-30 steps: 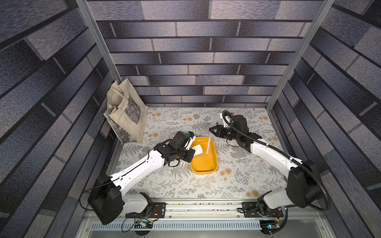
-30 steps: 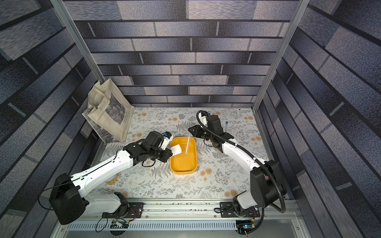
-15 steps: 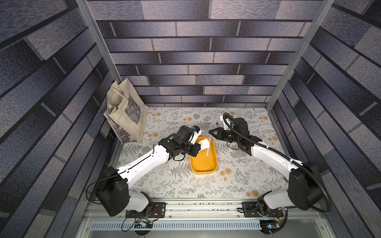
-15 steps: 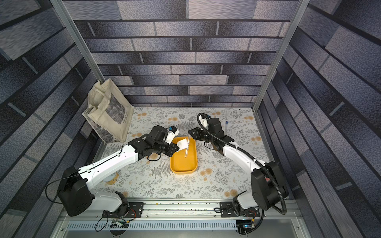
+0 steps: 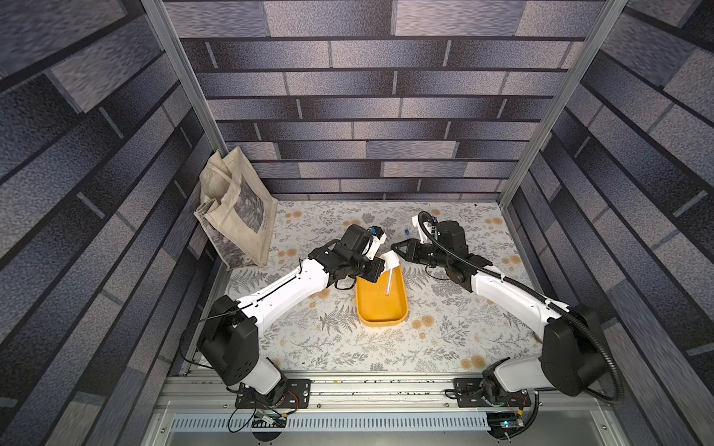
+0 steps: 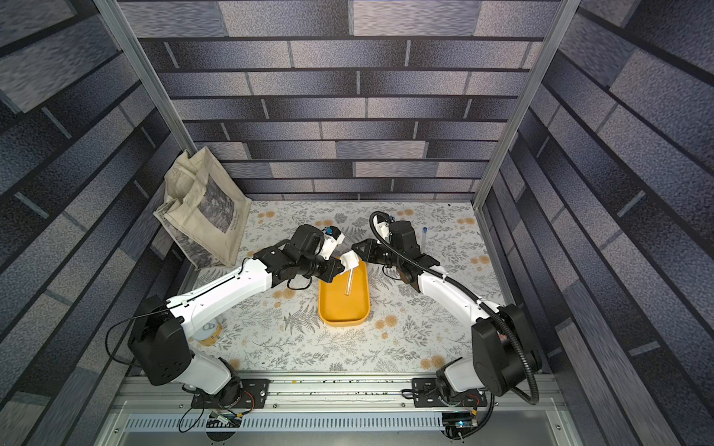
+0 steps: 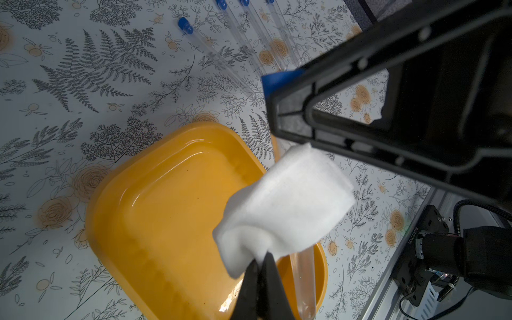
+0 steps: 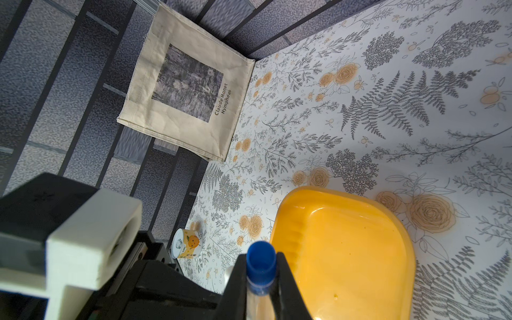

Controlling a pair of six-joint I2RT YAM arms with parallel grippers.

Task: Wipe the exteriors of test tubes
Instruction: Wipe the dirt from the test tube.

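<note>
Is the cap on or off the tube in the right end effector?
On: the blue cap sits atop the tube gripped by the right end effector.

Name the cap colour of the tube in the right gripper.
Blue; the cap shows best in the right wrist view.

— Are the arms looking alike?
— The left arm (image 5: 286,285) and the right arm (image 5: 514,297) are wearing white shells, black joints; a ribbed black hose (image 5: 612,357) is hanging along the right one.
— The left pincer (image 7: 261,266), the right pincer (image 8: 260,266)?
— Both are showing black.
</note>
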